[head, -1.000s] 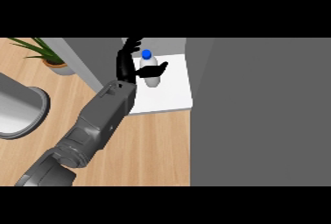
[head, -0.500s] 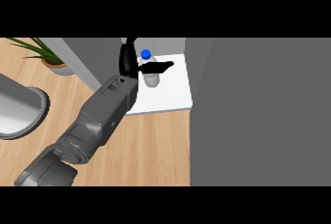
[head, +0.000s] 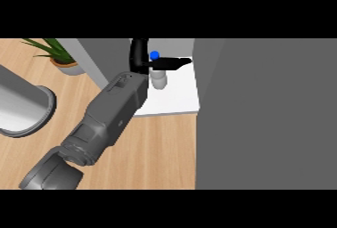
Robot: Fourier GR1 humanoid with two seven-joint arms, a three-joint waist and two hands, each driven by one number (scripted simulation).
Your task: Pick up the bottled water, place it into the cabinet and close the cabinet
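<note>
Standing upright on the white cabinet shelf, the bottled water has a pale grey, see-through body and a small blue cap. The left hand is open beside it. Its fingers rise straight just left of the cap, while one black digit stretches rightward across the bottle's neck, directly under the cap. The bottle's body shows below that digit, close against the grey forearm. The dark cabinet door fills the right side.
</note>
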